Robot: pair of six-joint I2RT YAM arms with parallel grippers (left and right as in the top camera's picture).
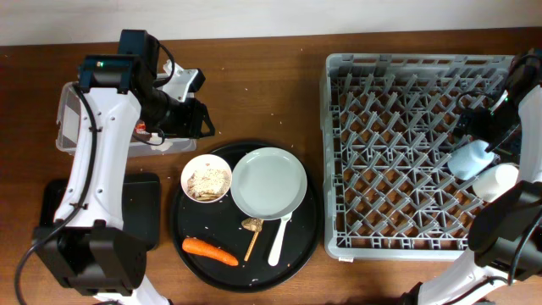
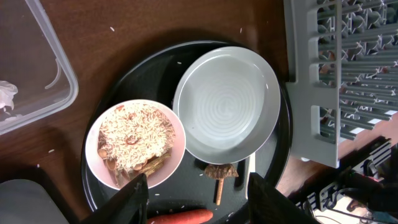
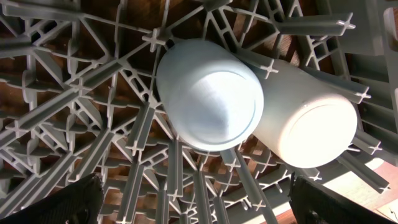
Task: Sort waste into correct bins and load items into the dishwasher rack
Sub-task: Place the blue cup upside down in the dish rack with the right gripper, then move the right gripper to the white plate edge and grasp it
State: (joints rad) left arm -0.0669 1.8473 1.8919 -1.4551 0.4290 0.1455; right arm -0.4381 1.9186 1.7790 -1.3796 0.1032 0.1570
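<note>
The white bowl (image 1: pixel 207 179) holds beige grainy scraps (image 2: pixel 134 140). It sits on the round black tray beside the pale plate (image 1: pixel 269 182). The orange carrot (image 1: pixel 209 251), the brown lump (image 1: pixel 252 224) on its wooden stick (image 2: pixel 219 190) and the white utensil (image 1: pixel 279 241) lie at the tray's front. My left gripper (image 2: pixel 199 208) is open and empty, high above the tray; it also shows in the overhead view (image 1: pixel 199 120). The light-blue cup (image 3: pixel 208 93) and white cup (image 3: pixel 308 118) lie side by side in the grey rack (image 1: pixel 406 229). My right gripper (image 3: pixel 199 205) is open and empty above them.
The clear tub (image 1: pixel 66 127) stands at the far left, with a white tissue wad (image 2: pixel 6 96) inside and a bit of red (image 1: pixel 141 130) at its edge under my left arm. The shallow black tray (image 1: pixel 142 207) lies left of the round black tray (image 1: pixel 309 246).
</note>
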